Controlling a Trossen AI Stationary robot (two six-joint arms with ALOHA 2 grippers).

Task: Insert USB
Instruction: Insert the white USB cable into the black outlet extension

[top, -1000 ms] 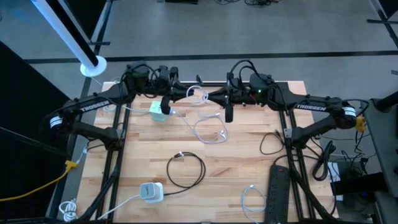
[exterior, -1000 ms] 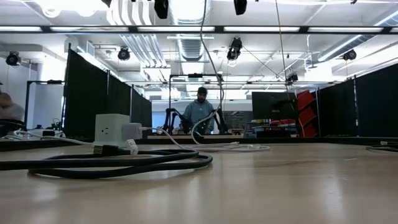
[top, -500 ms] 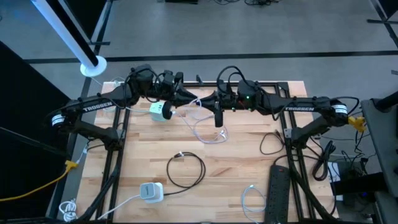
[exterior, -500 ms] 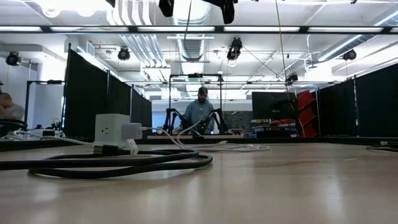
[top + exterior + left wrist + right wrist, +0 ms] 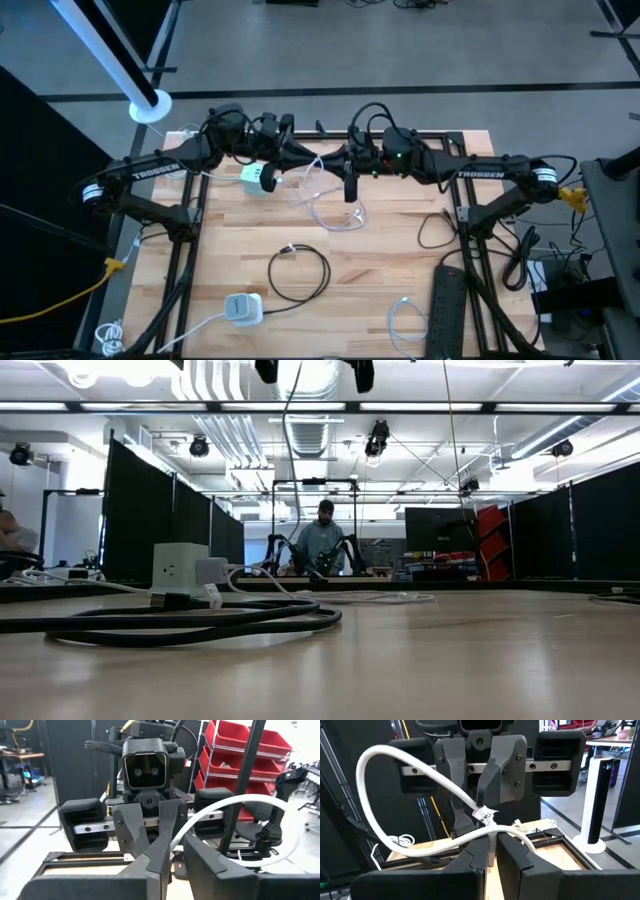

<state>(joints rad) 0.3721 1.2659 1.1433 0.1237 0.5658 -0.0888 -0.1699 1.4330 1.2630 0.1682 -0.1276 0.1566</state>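
Observation:
A white braided USB cable (image 5: 395, 755) arches in the air between my two grippers above the far middle of the table. My left gripper (image 5: 306, 160) and my right gripper (image 5: 332, 160) face each other tip to tip, both shut on this cable. The rest of the cable hangs down (image 5: 289, 470) and lies in slack loops (image 5: 335, 210) on the wood. A white and green charger block (image 5: 258, 178) sits just near of the left gripper. Any plug at the cable's end is hidden between the fingers. My left gripper pinches the white cable (image 5: 176, 841) between its two fingers, level, coming from the table's left. The cable leaves the fingers and curves up in an arch (image 5: 280, 802), lifted clear. My right gripper pinches the same cable (image 5: 481, 836) between its two fingers, level, from the table's right, fingers across it. The cable runs slack out of both sides of the hold.
A coiled black cable (image 5: 300, 272) lies mid-table, and a white power adapter (image 5: 242, 308) near the near edge. A black power strip (image 5: 447, 305) and another white cable (image 5: 405, 322) lie at the near right. A person (image 5: 322, 538) stands behind the table.
The right gripper has moved toward the table's left, until nearly tip to tip with the left one. The cable between them has bowed into a tighter arch. In the last half second they hardly moved.

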